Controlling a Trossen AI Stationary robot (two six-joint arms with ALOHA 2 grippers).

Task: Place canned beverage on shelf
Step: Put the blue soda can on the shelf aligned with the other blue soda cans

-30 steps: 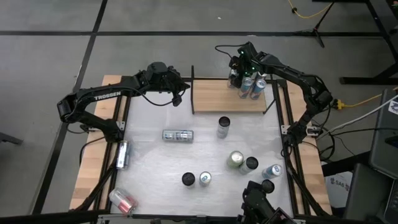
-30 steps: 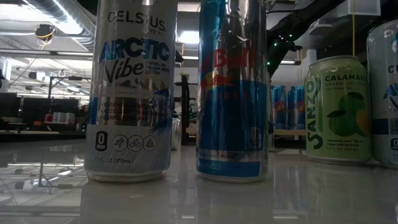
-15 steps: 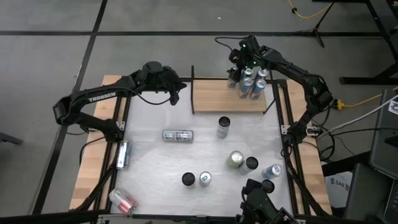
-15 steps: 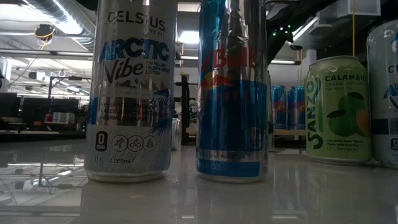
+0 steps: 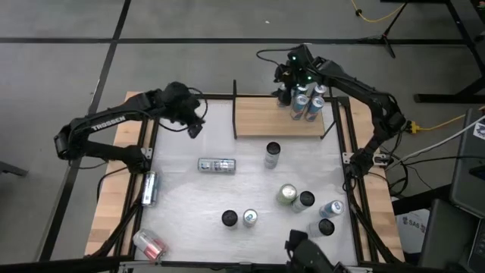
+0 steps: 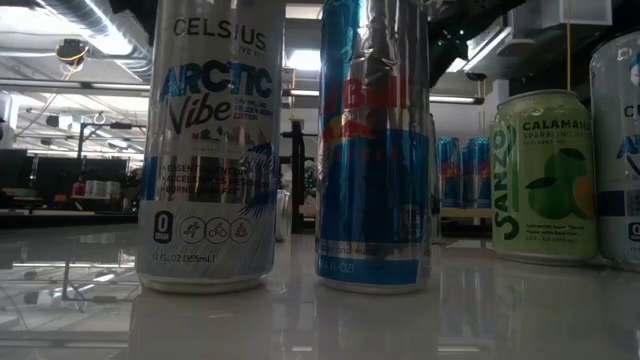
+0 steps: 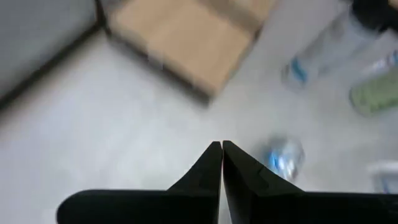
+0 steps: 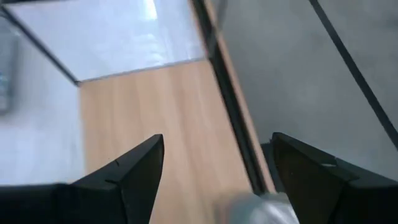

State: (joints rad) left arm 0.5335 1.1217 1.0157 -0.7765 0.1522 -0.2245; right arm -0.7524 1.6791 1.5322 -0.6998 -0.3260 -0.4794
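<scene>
The shelf (image 5: 265, 115), a light-brown board with black uprights, stands at the table's far edge. Several cans (image 5: 306, 103) stand on end at its right end and show far off in the low view (image 6: 461, 172). My right gripper (image 5: 286, 83) hangs open just above and beside those cans. In its wrist view (image 8: 217, 140) the bare board lies between the fingers and a silvery can top (image 8: 249, 208) shows low down. My left gripper (image 5: 195, 127) is shut and holds nothing (image 7: 222, 144), over the table left of the shelf.
Loose cans are on the table: one lying (image 5: 217, 164) left of centre, one upright (image 5: 272, 154) before the shelf, several at the near right (image 5: 304, 200), two near the front (image 5: 239, 218). Two more lie along the table's left edge. Two big cans (image 6: 373, 150) fill the low view.
My left gripper has drawn back toward the table's left edge, away from the shelf, rolling as it went and staying shut. My right gripper has risen a little off the cans at the shelf's right end; the cans stand where they were.
</scene>
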